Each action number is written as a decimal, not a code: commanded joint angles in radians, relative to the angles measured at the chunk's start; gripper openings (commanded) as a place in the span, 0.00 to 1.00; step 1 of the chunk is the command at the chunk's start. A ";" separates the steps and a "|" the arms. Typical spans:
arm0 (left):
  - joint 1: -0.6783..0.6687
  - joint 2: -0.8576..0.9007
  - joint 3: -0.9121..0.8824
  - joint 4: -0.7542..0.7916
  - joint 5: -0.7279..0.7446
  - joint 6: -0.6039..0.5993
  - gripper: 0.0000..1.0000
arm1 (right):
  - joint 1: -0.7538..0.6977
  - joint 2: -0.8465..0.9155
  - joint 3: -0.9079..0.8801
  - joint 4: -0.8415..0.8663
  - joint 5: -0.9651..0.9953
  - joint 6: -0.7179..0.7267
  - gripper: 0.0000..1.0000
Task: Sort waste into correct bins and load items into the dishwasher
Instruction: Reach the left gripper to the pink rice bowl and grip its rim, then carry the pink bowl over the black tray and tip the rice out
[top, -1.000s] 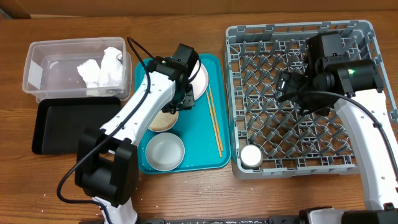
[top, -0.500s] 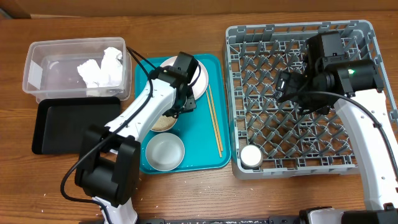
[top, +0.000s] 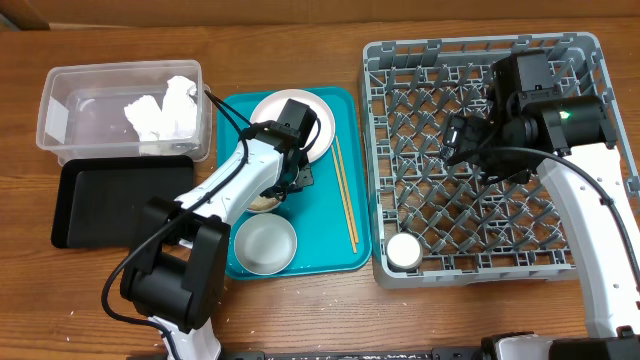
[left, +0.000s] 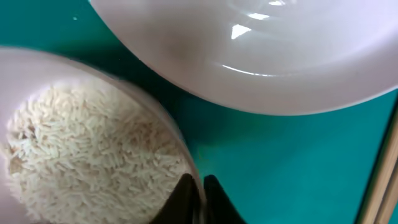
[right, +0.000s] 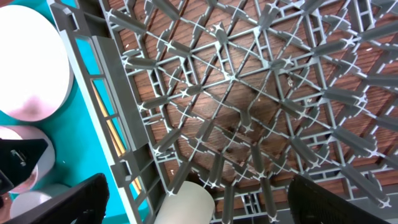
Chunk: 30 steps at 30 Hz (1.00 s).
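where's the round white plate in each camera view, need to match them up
overhead: the round white plate lies at the top of the teal tray, partly under the left arm.
left wrist: plate across the top of the frame, above the rice bowl.
right wrist: plate in the upper left corner, outside the rack wall.
shared landmark: the teal tray, seen beside the plate in all three views.
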 joint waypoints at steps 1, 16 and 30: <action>0.005 -0.011 -0.007 -0.001 -0.001 -0.003 0.04 | -0.002 -0.006 0.021 0.003 -0.001 -0.007 0.93; 0.008 -0.012 0.410 -0.319 0.039 0.208 0.04 | -0.002 -0.006 0.021 0.012 -0.001 -0.026 0.93; 0.436 -0.042 0.575 -0.597 0.459 0.460 0.04 | -0.002 -0.006 0.021 0.014 -0.001 -0.029 0.93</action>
